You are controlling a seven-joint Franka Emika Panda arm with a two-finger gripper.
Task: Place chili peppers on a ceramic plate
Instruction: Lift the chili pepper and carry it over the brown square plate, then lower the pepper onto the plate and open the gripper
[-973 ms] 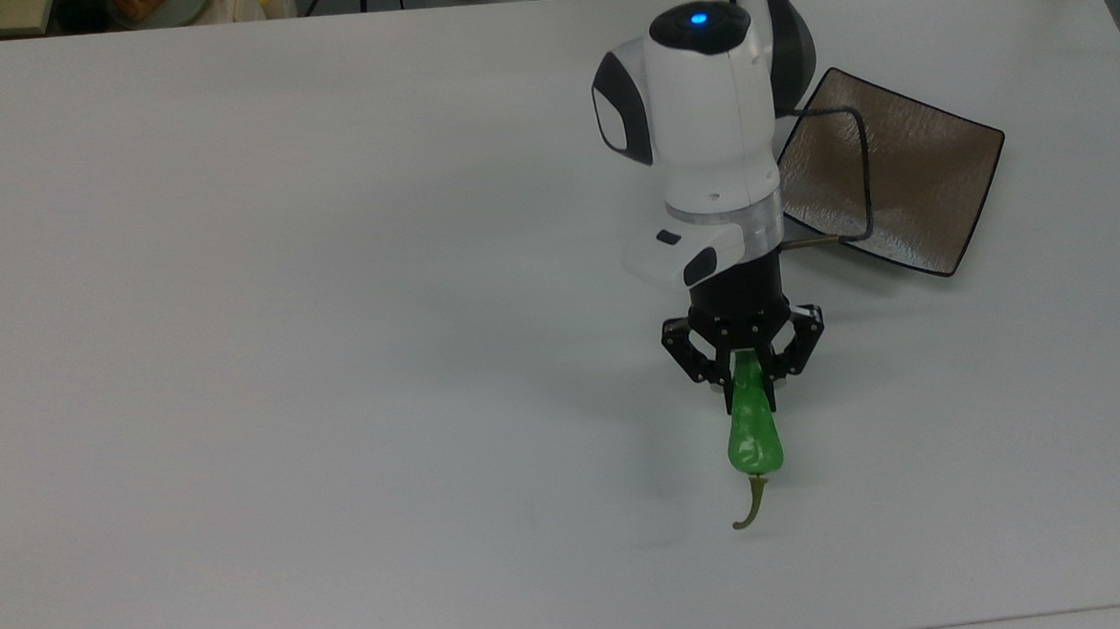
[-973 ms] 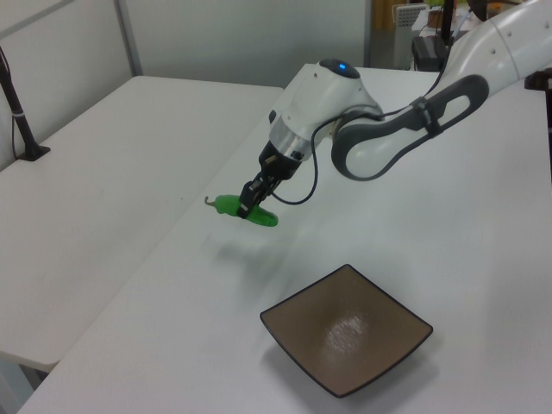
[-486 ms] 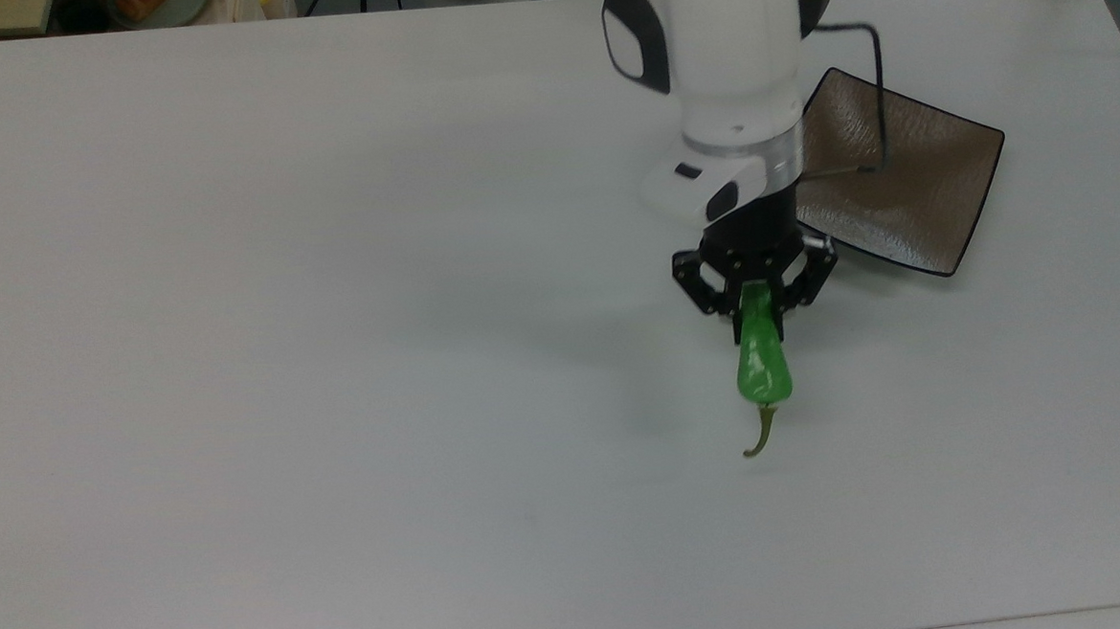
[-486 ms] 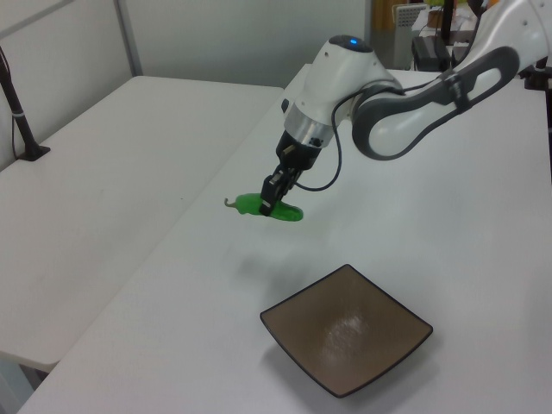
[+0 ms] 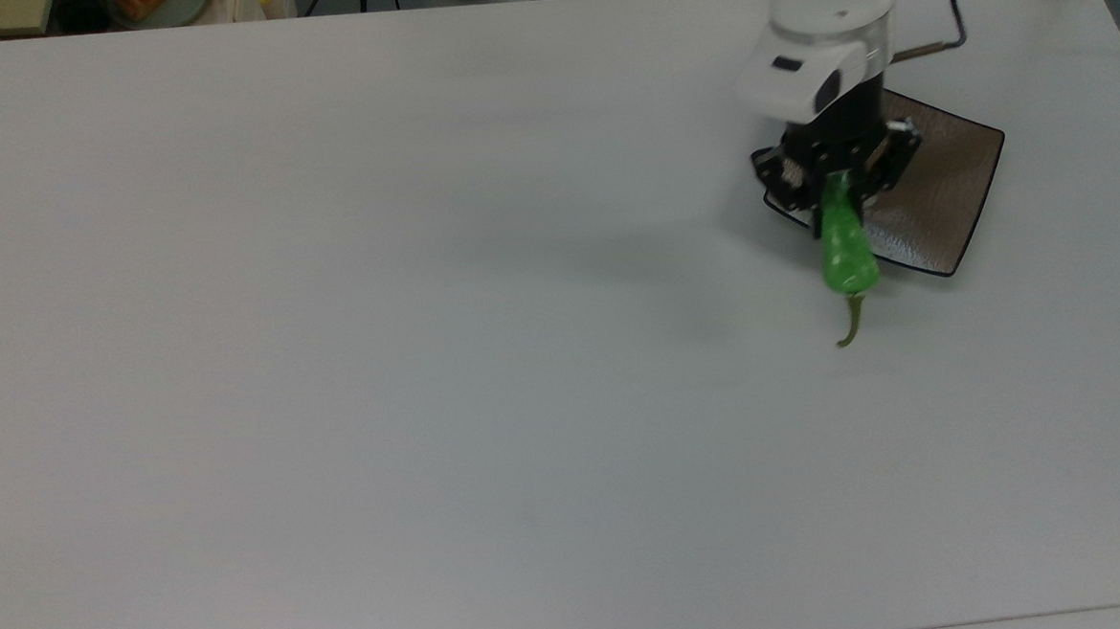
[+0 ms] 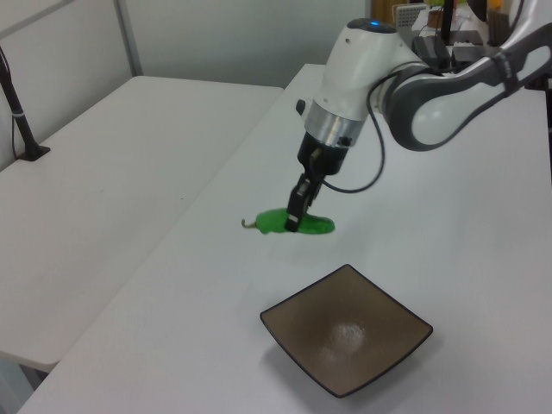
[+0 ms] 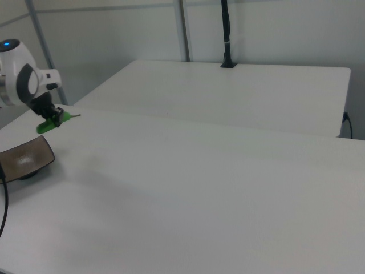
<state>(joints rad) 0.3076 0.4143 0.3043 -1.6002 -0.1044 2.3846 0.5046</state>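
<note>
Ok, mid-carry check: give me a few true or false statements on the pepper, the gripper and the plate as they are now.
1. The gripper is shut on the chili pepper. True.
2. The chili pepper lies flat in the ceramic plate. False: it is held in the air, and in the left view the plate has nothing in it.
3. In the top view the pepper's stem points toward the bottom of the picture, away from the gripper. True.
4. The ceramic plate is round and white. False: it is square, brownish, with a thin black rim.
5. In the left view the pepper is held roughly level. True.
</note>
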